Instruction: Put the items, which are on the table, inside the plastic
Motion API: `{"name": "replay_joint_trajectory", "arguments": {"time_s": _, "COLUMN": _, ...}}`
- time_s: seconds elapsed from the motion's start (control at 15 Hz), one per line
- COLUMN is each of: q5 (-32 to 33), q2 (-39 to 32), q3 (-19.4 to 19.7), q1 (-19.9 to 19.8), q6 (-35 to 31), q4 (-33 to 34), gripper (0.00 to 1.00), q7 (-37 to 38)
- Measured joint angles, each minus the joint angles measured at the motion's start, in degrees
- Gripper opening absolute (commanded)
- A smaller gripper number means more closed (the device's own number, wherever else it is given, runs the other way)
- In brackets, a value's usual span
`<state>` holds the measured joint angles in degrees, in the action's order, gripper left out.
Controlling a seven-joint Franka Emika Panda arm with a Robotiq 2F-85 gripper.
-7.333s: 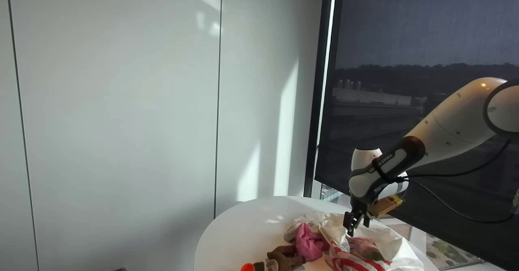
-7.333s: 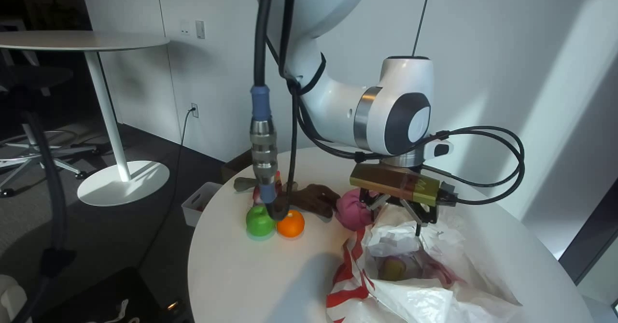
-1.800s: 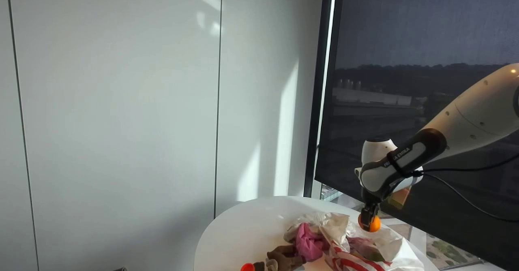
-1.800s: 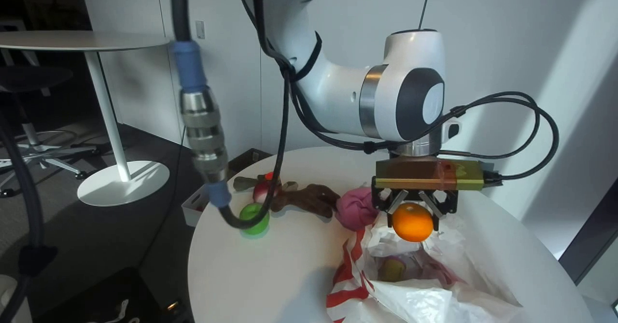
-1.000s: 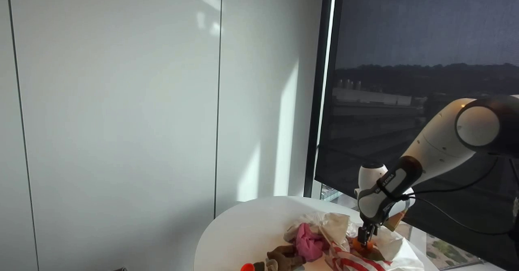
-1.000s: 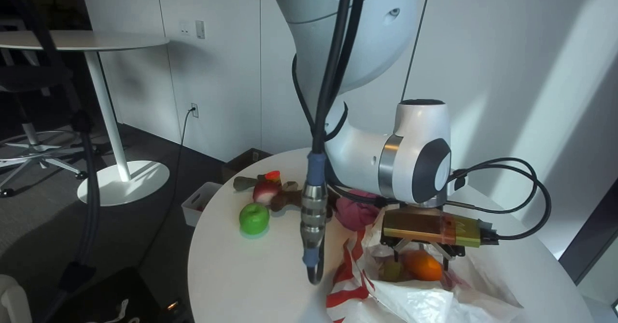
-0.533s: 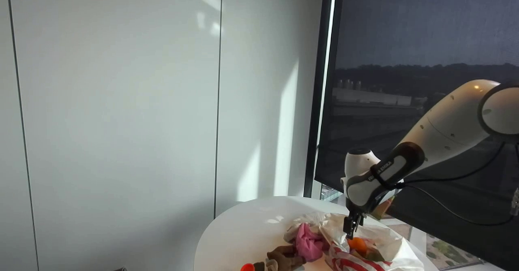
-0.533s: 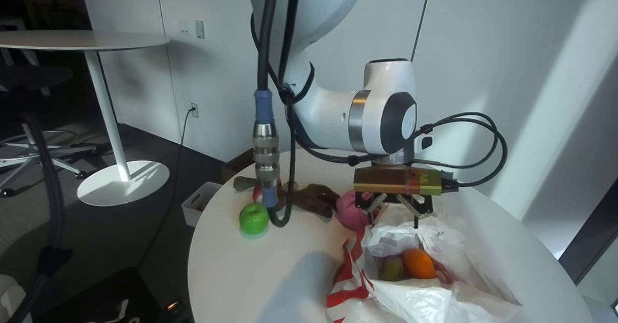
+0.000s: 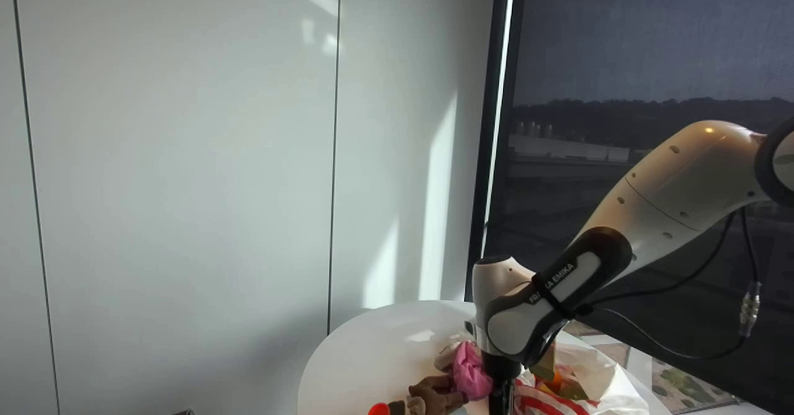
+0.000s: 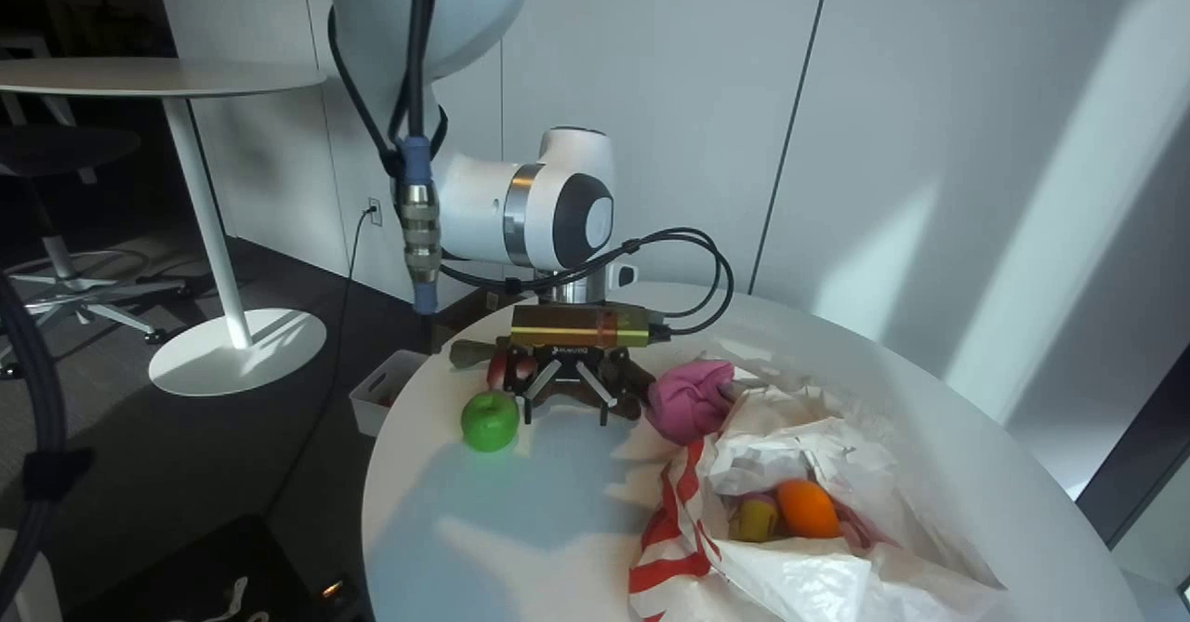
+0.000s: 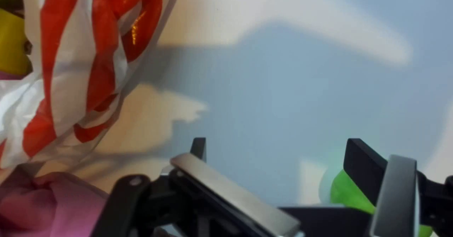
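Fingers (image 11: 362, 169) apart, green apple (image 10: 489, 421) near; bin (image 10: 365, 414) beside table (image 10: 558, 529).

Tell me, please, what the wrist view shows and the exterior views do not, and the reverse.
Wrist view only: no clear item of its own, just a closer look past the open pincer.
Exterior views only: the orange in the plastic bag, the robot arm, the wall.
Shared: pincer, plastic bag, pink piece, table and, in an exterior view, the green apple.

- On my arm (image 9: 660, 195), in an exterior view, I read "FRA", then "KA EMIKA"; a black strap (image 9: 551, 296) crosses between.
- Pale lettering (image 10: 571, 350) on the pincer (image 10: 565, 415) is too small for me.
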<state>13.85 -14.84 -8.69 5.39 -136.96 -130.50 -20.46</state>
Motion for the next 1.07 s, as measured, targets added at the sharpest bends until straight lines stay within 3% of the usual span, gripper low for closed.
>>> {"name": "replay_joint_trajectory", "arguments": {"time_s": 0.47, "q5": -4.3, "q2": -4.0, "q3": -5.9, "q1": 2.9, "q6": -0.3, "q4": 0.0, "gripper": 1.00, "q7": -2.9}}
{"name": "replay_joint_trajectory", "arguments": {"time_s": 1.07, "q5": -1.6, "q2": -8.1, "q3": -6.8, "q1": 3.0, "q6": -8.3, "q4": 0.2, "gripper": 1.00, "q7": -11.2}}
